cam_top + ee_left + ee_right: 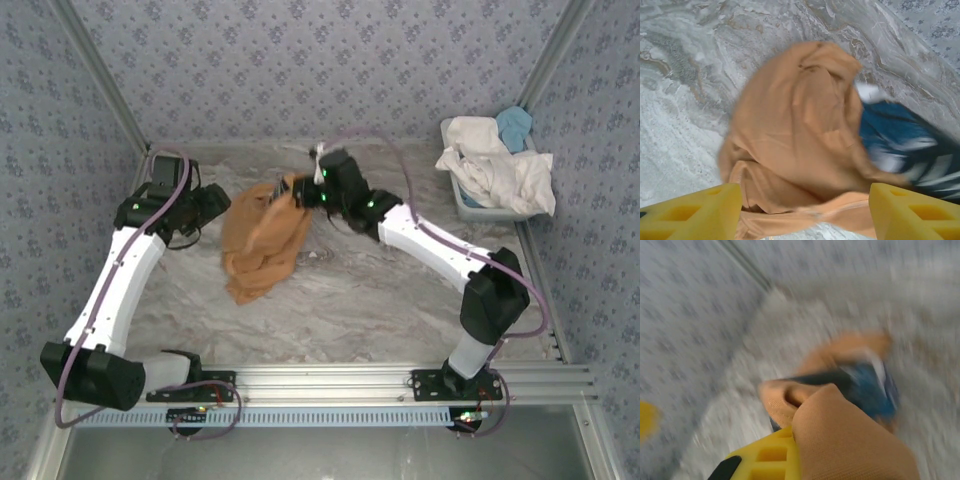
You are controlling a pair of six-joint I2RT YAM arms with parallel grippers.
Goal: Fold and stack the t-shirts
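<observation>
Risk, slipping: the right jaws, at the tip of the right arm (430, 240), hold only a bunched bit of the tan-orange t-shirt (262, 240). A quick pull could likely tug that fold free and drop the shirt in a heap.
Risk, wrong layer: the shirt hangs crumpled and doubled over itself, so the left jaws could close on two layers at once and the shirt would never open out flat.
Risk, dragging: the lower end trails on the table (400, 290), and hauling it sideways would probably twist it tighter.
Right jaws: pressed together on the shirt's upper end, toward the far edge of the table near its middle. The wrist view is blurred, but cloth drapes right over a yellow finger (765, 455).
Left jaws: spread wide and holding nothing. The shirt's near hem lies between the fingers (690, 215), and I cannot tell whether it touches them.
Shirt: middle of the table, left of centre.
Others: white t-shirts (500, 165) and a light blue t-shirt (515, 122) are heaped in the tub (470, 205) at the far right corner.
</observation>
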